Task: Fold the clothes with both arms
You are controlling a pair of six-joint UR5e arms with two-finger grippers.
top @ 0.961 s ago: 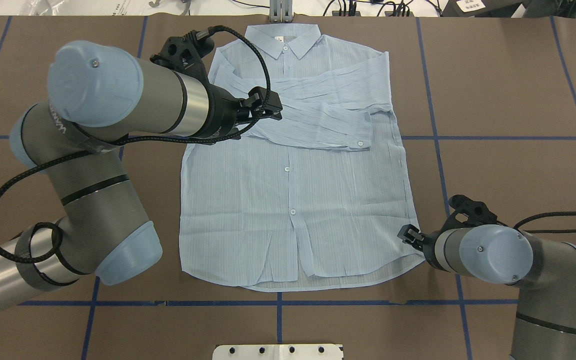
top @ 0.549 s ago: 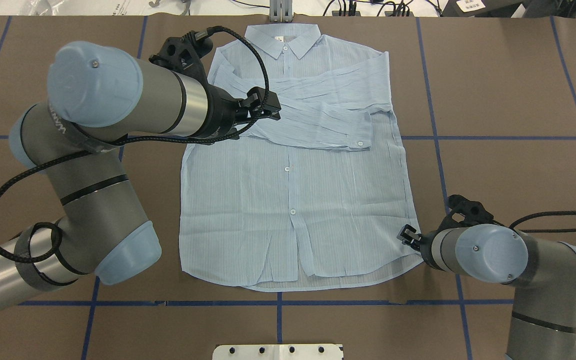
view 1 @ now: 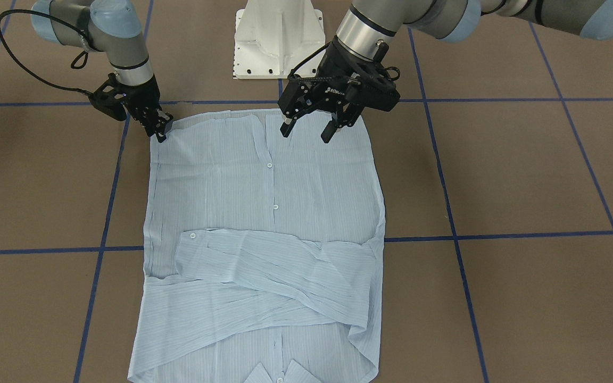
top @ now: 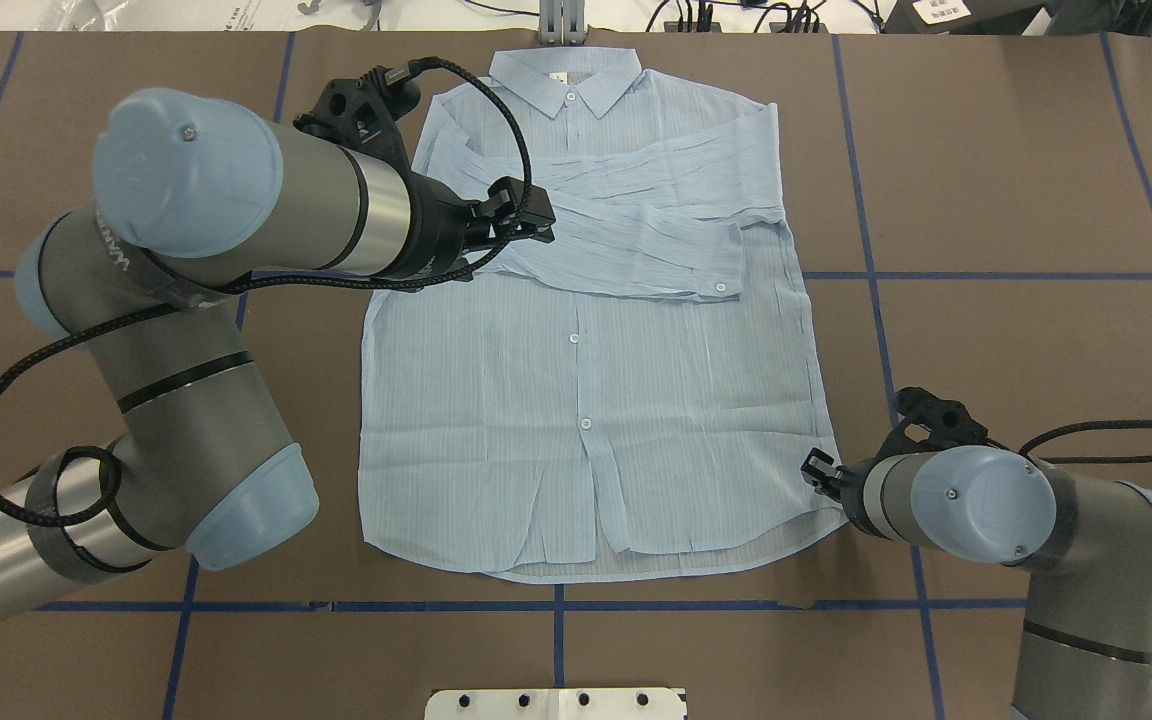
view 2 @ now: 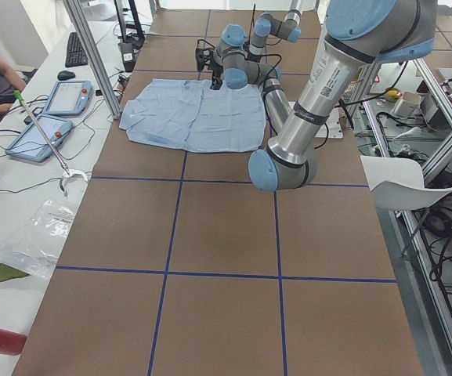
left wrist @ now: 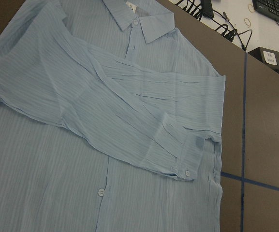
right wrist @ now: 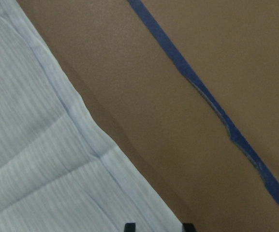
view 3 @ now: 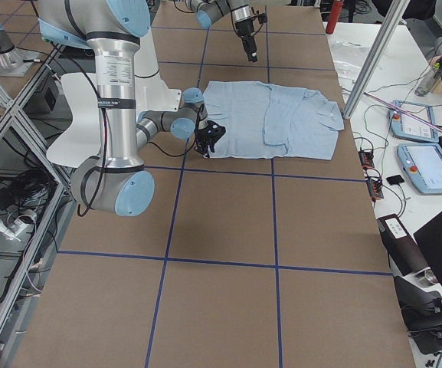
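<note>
The pale blue striped shirt (top: 586,400) lies flat on the brown table, collar (top: 566,80) at the far edge, both sleeves folded across the chest (left wrist: 129,125). My left gripper (view 1: 306,133) is open and empty. It hangs above the shirt on its left side (top: 536,212), clear of the cloth. My right gripper (view 1: 160,130) is low at the hem corner on my right (top: 816,468). In the right wrist view the shirt's edge (right wrist: 95,150) lies flat and runs between the two fingertips (right wrist: 129,225), which stand apart.
The white pedestal base (view 1: 277,42) stands at the near table edge. Blue tape lines (top: 556,606) grid the brown table cover. A metal post (top: 561,20) stands just beyond the collar. Tablets (view 3: 431,165) and cables lie on the operators' bench past the table.
My left gripper has drifted slightly to the left above the shirt. My right arm has shifted a little toward the hem corner. The shirt has not moved.
</note>
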